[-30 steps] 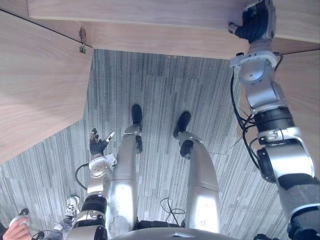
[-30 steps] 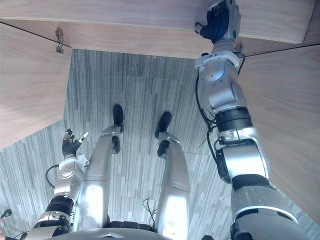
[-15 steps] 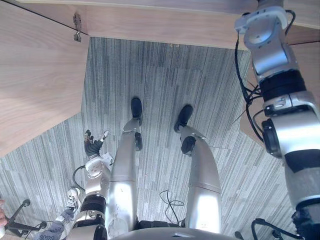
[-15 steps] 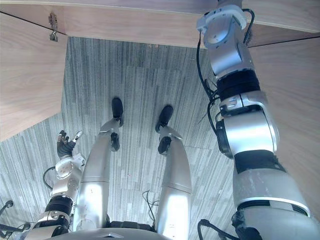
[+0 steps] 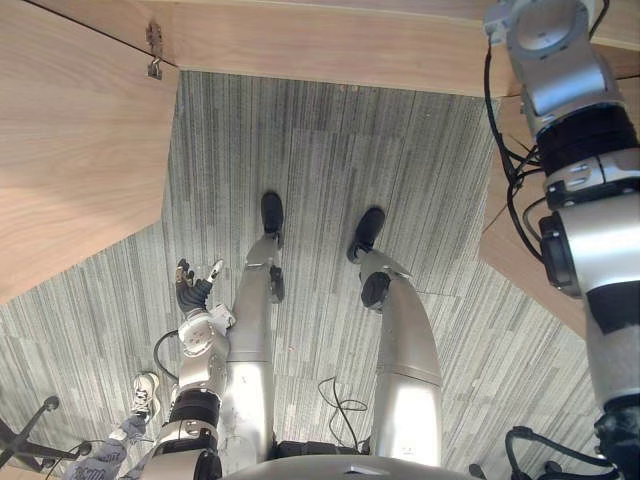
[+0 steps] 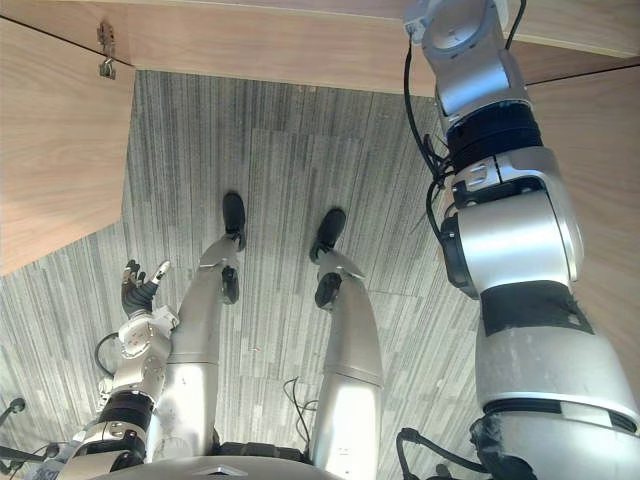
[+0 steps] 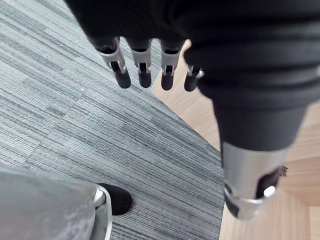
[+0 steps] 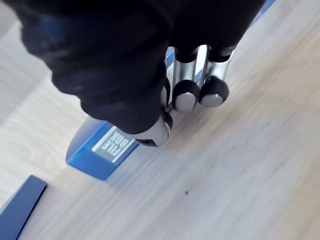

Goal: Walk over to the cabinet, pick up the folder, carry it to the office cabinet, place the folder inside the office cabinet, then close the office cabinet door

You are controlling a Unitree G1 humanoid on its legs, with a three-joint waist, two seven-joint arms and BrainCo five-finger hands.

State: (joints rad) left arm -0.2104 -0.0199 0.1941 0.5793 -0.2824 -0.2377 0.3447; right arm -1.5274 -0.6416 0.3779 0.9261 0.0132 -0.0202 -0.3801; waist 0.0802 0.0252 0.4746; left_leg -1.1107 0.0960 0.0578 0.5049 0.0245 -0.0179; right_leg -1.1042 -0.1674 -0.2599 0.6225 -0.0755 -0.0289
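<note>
A blue folder with a white label on its end lies on a pale wooden surface. In the right wrist view my right hand sits on it, fingers curled over its edge and thumb against the label end. In the eye views my right arm stretches up past the wooden edge. My left hand hangs low beside my leg, above the carpet. In its wrist view its fingers are straight and hold nothing.
An open wooden door panel with a metal fitting stands at the left, a wooden edge runs across ahead, and another panel is at the right. Grey carpet lies between. A person's shoe shows low left. A dark blue flat piece lies near the folder.
My right arm has reached further forward, and its hand has passed beyond the top of the eye views. The left hand stays by my leg.
</note>
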